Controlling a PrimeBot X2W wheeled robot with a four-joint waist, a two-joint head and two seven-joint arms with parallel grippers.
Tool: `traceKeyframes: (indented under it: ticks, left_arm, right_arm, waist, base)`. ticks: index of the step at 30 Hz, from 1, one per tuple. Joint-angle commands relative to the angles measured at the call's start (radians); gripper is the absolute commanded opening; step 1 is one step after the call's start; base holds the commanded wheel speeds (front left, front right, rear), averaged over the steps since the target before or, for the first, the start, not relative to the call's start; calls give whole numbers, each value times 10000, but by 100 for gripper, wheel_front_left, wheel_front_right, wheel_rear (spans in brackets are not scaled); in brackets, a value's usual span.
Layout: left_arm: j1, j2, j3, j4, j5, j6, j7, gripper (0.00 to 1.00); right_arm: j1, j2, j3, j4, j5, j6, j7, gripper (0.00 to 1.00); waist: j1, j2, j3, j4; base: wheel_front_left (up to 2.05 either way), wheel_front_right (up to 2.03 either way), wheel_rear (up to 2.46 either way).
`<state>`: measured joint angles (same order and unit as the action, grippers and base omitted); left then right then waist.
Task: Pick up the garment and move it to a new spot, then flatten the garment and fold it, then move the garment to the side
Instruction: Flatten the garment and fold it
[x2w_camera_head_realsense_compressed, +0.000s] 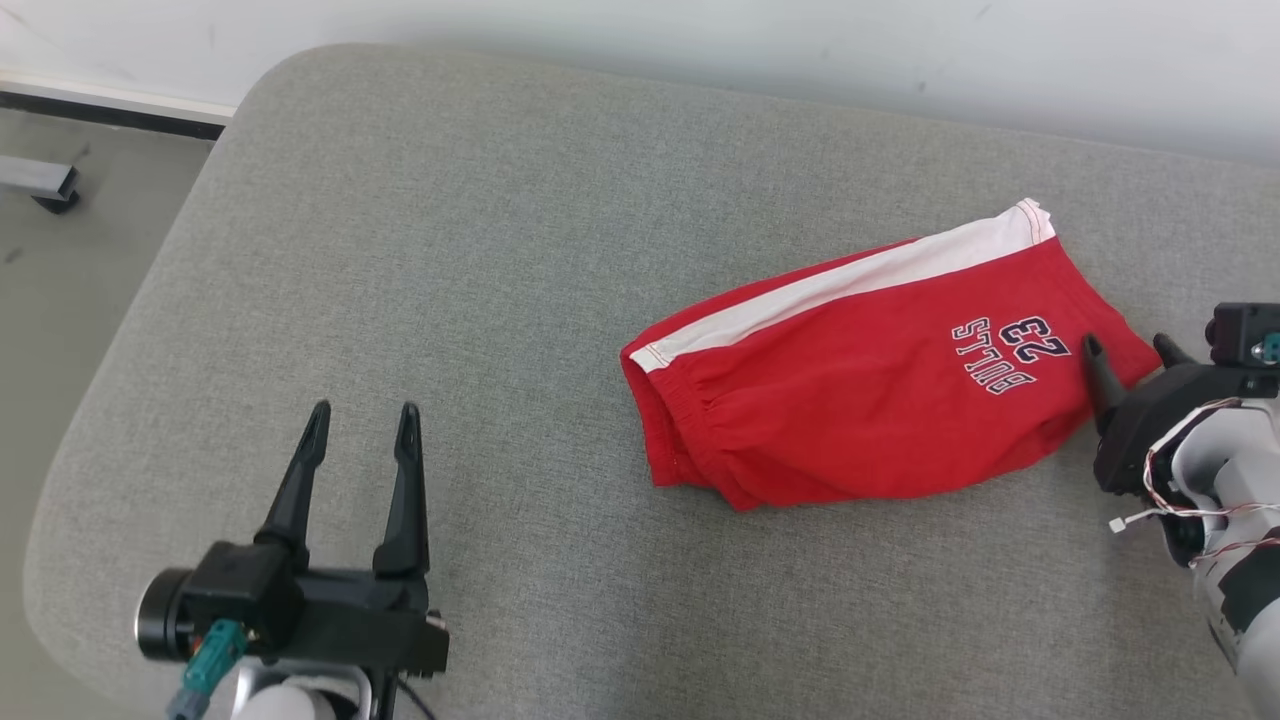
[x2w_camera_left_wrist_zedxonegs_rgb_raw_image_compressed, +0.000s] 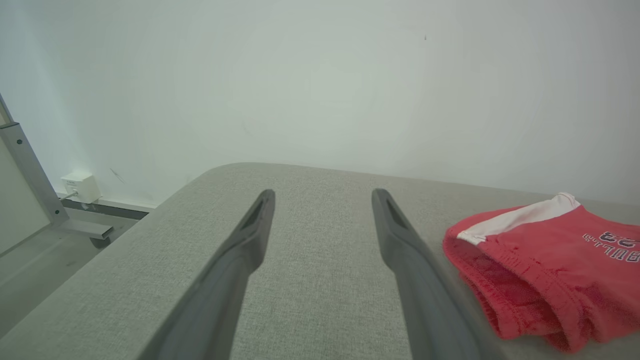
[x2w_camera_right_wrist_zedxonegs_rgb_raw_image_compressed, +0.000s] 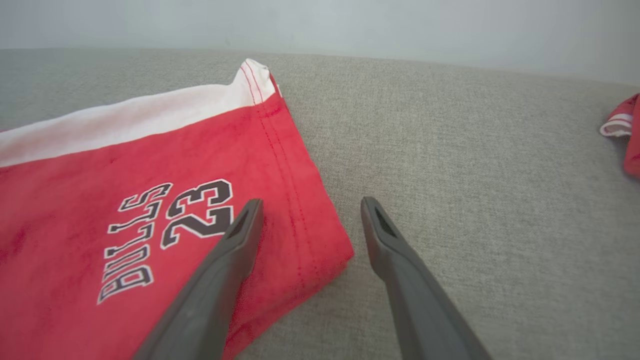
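- Red shorts (x2w_camera_head_realsense_compressed: 860, 400) – folded, white stripe along the far edge, "BULLS 23" print near the right end – lie flat on the right half of the grey fabric-topped desk (x2w_camera_head_realsense_compressed: 480, 250).
- Right hand (x2w_camera_head_realsense_compressed: 1128, 348): fingers spread wide, holding nothing; they straddle the shorts' near-right hem corner, one finger over the cloth, one over bare desk.
- Left hand (x2w_camera_head_realsense_compressed: 364, 412): fingers spread wide, empty, above the near-left desk, well apart from the shorts.
- Second red cloth (x2w_camera_right_wrist_zedxonegs_rgb_raw_image_compressed: 627, 130) at the right edge of the right wrist view.

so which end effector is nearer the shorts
Right. The right end effector is at a corner of the shorts; the left end effector sits apart, past the waistband.
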<state>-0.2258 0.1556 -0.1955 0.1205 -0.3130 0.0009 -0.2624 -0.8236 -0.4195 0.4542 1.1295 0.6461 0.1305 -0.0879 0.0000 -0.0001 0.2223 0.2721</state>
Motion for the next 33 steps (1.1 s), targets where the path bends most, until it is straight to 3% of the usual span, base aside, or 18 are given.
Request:
traceKeyframes:
  ticks: [1, 4, 5, 6, 7, 19, 33]
  left_arm:
    - [271, -129, 99, 50, 155, -99, -31, 100]
    - [458, -364, 495, 90, 494, -337, -31, 100]
    - [503, -445, 590, 70, 578, -445, -31, 100]
    - [579, -524, 651, 68, 613, -559, -31, 100]
    - [636, -583, 699, 75, 663, -663, -31, 100]
    - [1128, -902, 1236, 355, 1219, -1133, -32, 100]
    - [2014, -990, 1754, 152, 1226, -1292, -32, 100]
  right_arm:
    - [93, 84, 1, 101, 100, 5, 30, 100]
    - [157, 204, 41, 343, 226, 5, 241, 100]
    - [194, 237, 50, 402, 255, 5, 309, 58]
    - [247, 286, 60, 472, 311, 5, 386, 36]
    - [295, 321, 85, 495, 371, 5, 447, 0]
    - [1177, 404, 0, -185, 1363, 5, -592, 0]
    - [4032, -937, -309, -1983, 2799, 5, -1186, 0]
  waist:
    - [0, 1, 7, 15]
    - [0, 1, -1, 15]
    - [0, 1, -14, 12]
    - [0, 1, -33, 7]
    - [0, 1, -50, 1]
    - [0, 1, -853, -484]
    - [0, 1, -1721, -1506]
  base:
    - [0, 0, 0]
    - [0, 0, 0]
    - [0, 0, 0]
    - [0, 0, 0]
    - [0, 0, 0]
    - [0, 0, 0]
    - [0, 0, 0]
